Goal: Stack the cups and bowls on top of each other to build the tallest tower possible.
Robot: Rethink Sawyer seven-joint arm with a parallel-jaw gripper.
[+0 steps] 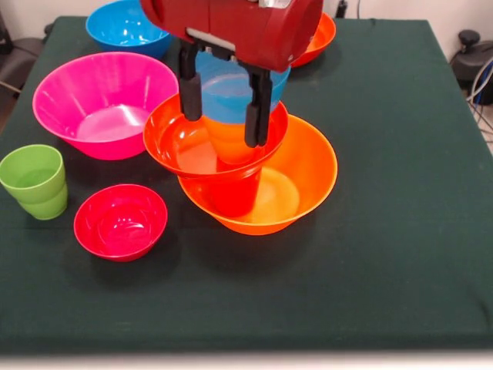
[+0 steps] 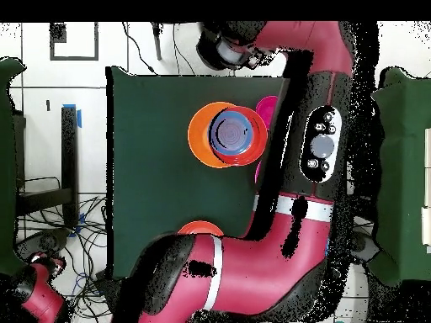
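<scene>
So my gripper (image 1: 225,104) is hanging in front of the tower (image 1: 246,173) right now, jaws spread apart with both black fingers in the air in front of the red-orange bowl (image 1: 185,142), not pinching anything that I can see. That red-orange bowl sits tilted on an upright red-orange cup (image 1: 235,193), which stands inside the big orange bowl (image 1: 308,173) at the base. There looks to be an orange cup (image 1: 231,142) sitting in the tilted bowl too. A blue bowl (image 1: 223,92) shows right behind my fingers; hard to tell from the front whether it's touching the pile. Off to the side: the wide pink bowl (image 1: 104,100), a light green cup (image 1: 35,181), a small crimson bowl (image 1: 121,221), another blue bowl (image 1: 123,27) and an orange bowl (image 1: 320,38) at the far edge of the green table (image 1: 400,231). From overhead my arm (image 2: 311,151) covers most of it.
</scene>
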